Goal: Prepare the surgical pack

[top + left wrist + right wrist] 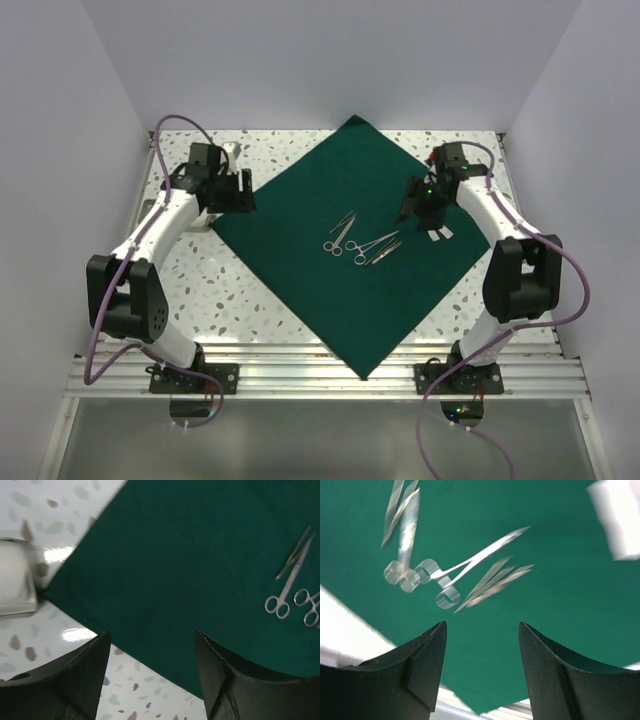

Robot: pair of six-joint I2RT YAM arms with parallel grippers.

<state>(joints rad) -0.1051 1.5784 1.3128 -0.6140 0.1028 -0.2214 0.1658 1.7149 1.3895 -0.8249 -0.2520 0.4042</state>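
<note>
Left gripper (152, 680): spread wide, pinches nothing, hangs over the edge of the green cloth (190, 555) where it meets the speckled table (50, 510). Off to its left, on the table: pale hollow tray, touching the cloth's corner. Further ahead and right: silver tools (291, 575) on the cloth. Right gripper (482, 665): also spread and empty, above the cloth. Just ahead of its fingers: the silver tools, blurred. Beyond, to the right: white square (615, 520) on the cloth.
</note>
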